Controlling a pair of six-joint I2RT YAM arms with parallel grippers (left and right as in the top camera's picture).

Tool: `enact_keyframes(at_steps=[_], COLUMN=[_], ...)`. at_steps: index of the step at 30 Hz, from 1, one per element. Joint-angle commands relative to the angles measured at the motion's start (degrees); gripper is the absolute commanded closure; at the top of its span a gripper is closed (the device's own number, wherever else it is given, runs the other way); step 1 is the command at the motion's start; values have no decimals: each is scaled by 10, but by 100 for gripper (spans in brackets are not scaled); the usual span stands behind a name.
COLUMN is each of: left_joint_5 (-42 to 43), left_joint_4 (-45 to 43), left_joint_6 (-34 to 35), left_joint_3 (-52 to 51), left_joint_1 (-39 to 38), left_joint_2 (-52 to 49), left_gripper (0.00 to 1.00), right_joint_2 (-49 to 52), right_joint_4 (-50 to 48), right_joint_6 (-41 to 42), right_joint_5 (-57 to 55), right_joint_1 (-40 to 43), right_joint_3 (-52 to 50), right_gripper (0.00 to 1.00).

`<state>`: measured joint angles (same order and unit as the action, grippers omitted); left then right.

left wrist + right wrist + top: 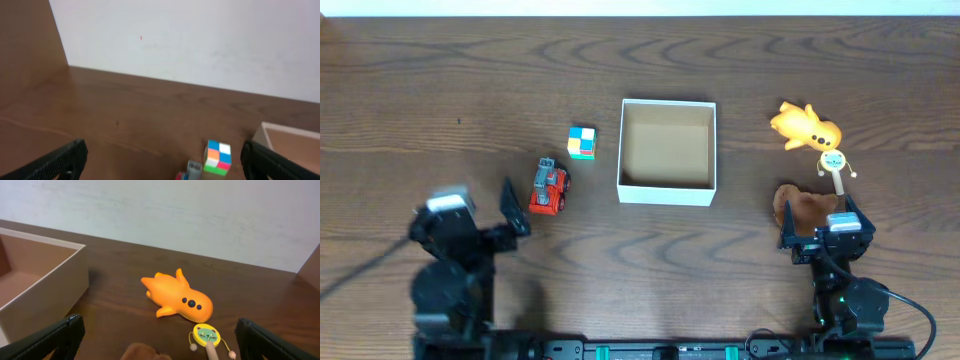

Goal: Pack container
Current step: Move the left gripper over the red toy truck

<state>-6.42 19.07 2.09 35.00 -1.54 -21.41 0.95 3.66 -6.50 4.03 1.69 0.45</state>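
Observation:
The container [667, 194], a white-walled square box with a brown inside, sits mid-table with nothing in it. Left of it lie a multicoloured cube [582, 142] and a red toy truck [549, 187]. To its right lie an orange squid-like toy [807, 126], a small cat-face rattle drum [833, 163] and a brown plush [804, 208]. My left gripper [470, 212] stands open, short of the truck. My right gripper [820, 216] is open well above the plush's near edge. The left wrist view shows the cube [218, 157] and truck [190, 171] ahead of the open left gripper [167, 162].
In the right wrist view the container's wall [50, 290] is at the left. The orange toy [180, 300] and the drum [206, 335] lie ahead, and the plush [142, 353] is below the fingers of the open right gripper [160, 341]. Dark wooden tabletop all round.

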Motion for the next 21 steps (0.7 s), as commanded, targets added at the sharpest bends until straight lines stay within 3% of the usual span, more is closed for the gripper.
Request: enact_keyframes(at_steps=[1,6,10,15,21], left_joint_5=[-4,-2,30,73,105], left_joint_4=[59,200,252,252,252], left_joint_6=[-12,-41,-77,-122,-126], left_joint_3=[125,305,403,437,437], left_joint_1=[3,3,2,2,2], left_joint_2=[-114,-323,-480,-609,-674], left_gripper=[2,2,2,2,2], right_joint_2=[-4,-4,-4,-4,-4], right_joint_4=[2,2,2,2,2], right_joint_6=[-4,-4,-4,-4,-4], right_joint_5=[-2,-2,-2,-2,-2], right_joint_1=[-3,-3,-3,-3,-3], right_joint_3=[-1,-1,-1,-1,-1], right_gripper=[1,1,1,1,1])
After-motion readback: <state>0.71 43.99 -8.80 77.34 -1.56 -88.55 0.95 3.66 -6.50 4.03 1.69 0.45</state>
